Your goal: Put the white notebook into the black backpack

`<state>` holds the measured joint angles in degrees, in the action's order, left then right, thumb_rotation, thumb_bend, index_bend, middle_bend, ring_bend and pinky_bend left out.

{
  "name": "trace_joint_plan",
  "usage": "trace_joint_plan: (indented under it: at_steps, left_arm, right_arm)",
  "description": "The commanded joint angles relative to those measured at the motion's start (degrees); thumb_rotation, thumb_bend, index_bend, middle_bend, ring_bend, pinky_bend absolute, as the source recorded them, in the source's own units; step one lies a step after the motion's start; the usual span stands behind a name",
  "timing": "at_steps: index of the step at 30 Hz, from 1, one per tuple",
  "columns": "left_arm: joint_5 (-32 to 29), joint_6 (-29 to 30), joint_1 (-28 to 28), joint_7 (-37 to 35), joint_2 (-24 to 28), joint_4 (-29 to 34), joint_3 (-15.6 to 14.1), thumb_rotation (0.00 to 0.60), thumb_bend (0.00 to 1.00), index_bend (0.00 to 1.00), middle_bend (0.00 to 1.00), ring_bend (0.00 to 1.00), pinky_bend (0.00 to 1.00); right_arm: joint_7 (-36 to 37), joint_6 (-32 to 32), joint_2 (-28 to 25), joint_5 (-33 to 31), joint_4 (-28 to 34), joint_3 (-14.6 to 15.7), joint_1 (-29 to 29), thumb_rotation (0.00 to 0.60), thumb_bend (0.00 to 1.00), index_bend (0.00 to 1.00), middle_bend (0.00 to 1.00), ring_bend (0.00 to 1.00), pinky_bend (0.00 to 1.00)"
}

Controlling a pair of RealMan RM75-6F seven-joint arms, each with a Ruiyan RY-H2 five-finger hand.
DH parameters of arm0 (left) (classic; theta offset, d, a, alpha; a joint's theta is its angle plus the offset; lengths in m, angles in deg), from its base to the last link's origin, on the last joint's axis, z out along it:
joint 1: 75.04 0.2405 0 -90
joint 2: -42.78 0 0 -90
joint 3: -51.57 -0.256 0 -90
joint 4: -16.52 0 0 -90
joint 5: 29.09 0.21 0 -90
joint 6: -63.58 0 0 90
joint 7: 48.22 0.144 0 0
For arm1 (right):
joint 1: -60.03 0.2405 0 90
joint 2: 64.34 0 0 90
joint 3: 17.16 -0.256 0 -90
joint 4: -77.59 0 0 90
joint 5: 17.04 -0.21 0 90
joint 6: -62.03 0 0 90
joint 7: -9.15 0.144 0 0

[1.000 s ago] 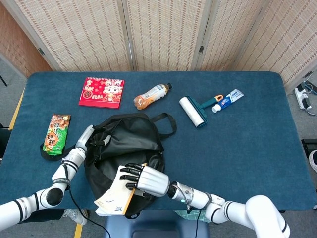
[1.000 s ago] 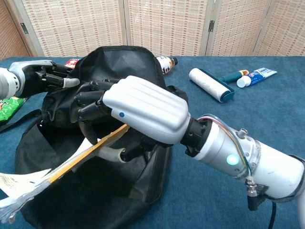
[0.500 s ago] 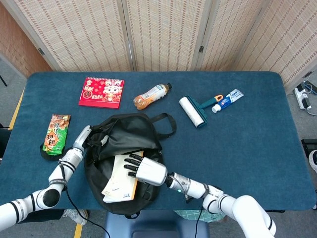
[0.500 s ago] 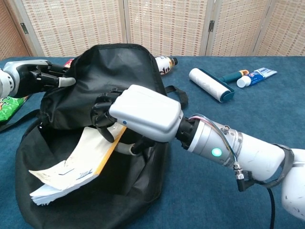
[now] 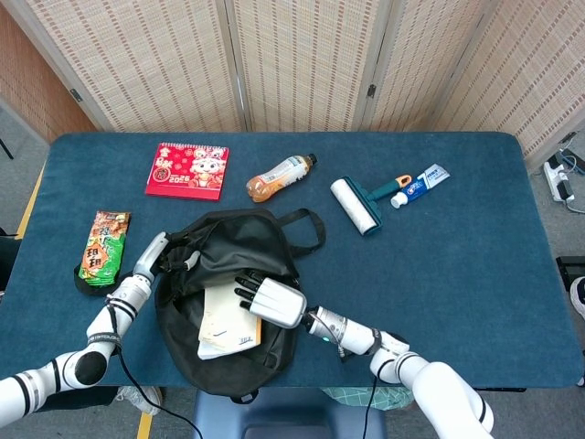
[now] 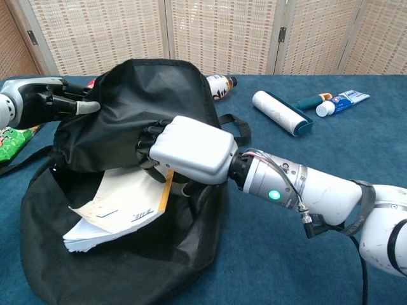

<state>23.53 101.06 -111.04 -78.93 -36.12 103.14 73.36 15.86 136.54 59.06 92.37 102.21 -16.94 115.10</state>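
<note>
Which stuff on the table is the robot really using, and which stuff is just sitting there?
Using:
- white notebook, partly inside the bag
- black backpack
- right robot hand, holding the notebook
- left robot hand, holding the backpack's flap up

Just sitting there:
- red calendar
- drink bottle
- lint roller
- toothpaste tube
- snack packet

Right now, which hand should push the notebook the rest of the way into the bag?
Right. The right hand already grips the white notebook at the black backpack mouth, while the left hand holds the flap open.
</note>
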Motion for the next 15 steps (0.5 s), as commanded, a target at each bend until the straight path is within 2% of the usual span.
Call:
trace_joint_plan:
  at_steps: [1, 8, 10, 12, 15]
  left_arm:
    - [0.36, 0.17, 0.10, -0.20, 0.16, 0.39, 0.06, 0.600, 0.65, 0.63, 0.36, 0.32, 0.20]
    - [1.53, 0.35, 0.39, -0.80, 0.73, 1.40, 0.03, 0.600, 0.65, 0.63, 0.36, 0.32, 0.20]
    - [1.93, 0.34, 0.44, -0.98, 0.84, 1.63, -0.02, 0.600, 0.65, 0.63, 0.36, 0.32, 0.20]
    - [2.19, 0.35, 0.45, -1.11, 0.88, 1.75, -0.07, 0.600, 0.65, 0.63, 0.36, 0.32, 0.20]
    - [2.50, 0.40, 0.43, -1.28, 0.87, 1.83, -0.15, 0.600, 0.65, 0.63, 0.36, 0.32, 0.20]
  right_arm:
    - [-3.53, -0.93, 0.44, 0.15, -2.04, 1.36, 0.95, 0.600, 0.67, 0.67, 0.37, 0.21, 0.25]
    - [-9.75, -1.90, 0.59, -0.60, -3.25, 2.60, 1.03, 0.600, 0.67, 0.66, 0.36, 0.17, 0.18]
    - [-11.48, -2.06, 0.56, -1.08, -3.11, 2.75, 0.69, 0.600, 0.67, 0.63, 0.34, 0.15, 0.15]
    - [-12.46, -2.09, 0.34, -1.52, -2.69, 2.80, 0.44, 0.600, 0.66, 0.56, 0.32, 0.13, 0.12]
    - [-14.59, -1.94, -0.12, -2.55, -1.50, 2.47, -0.13, 0.600, 0.57, 0.37, 0.27, 0.10, 0.03]
